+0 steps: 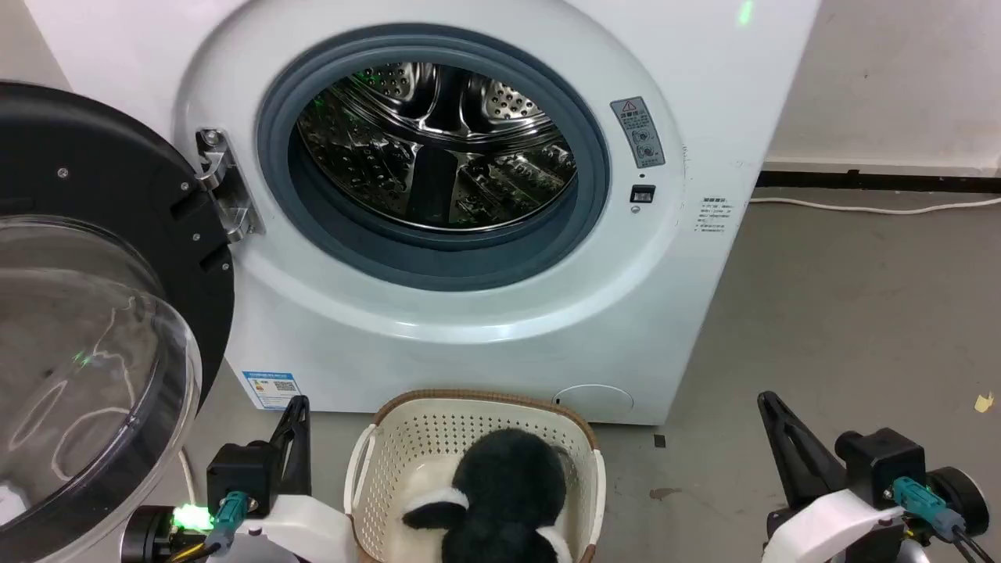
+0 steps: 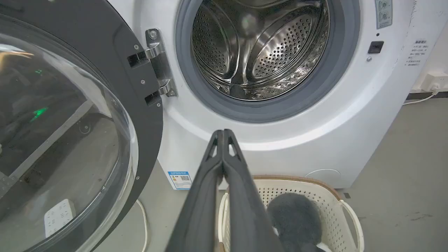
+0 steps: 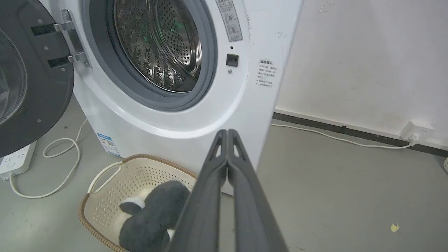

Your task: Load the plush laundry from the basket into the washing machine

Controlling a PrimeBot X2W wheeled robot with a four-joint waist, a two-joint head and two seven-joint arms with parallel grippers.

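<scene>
Head view: at lower left, the left gripper (image 1: pixel 299 407) holds its two dark fingers pressed together, empty. At about 4 o'clock from its tips, the plush laundry (image 1: pixel 508 489) lies in the basket (image 1: pixel 477 399), its black lumpy body running from 12 to 6 o'clock; the washing machine (image 1: pixel 704 117) stands with its mouth open at the basket's 12 o'clock. At right, the right gripper (image 1: pixel 766 400), also closed on nothing, has the plush at about 8 o'clock, and the left arm looks slightly nearer.
</scene>
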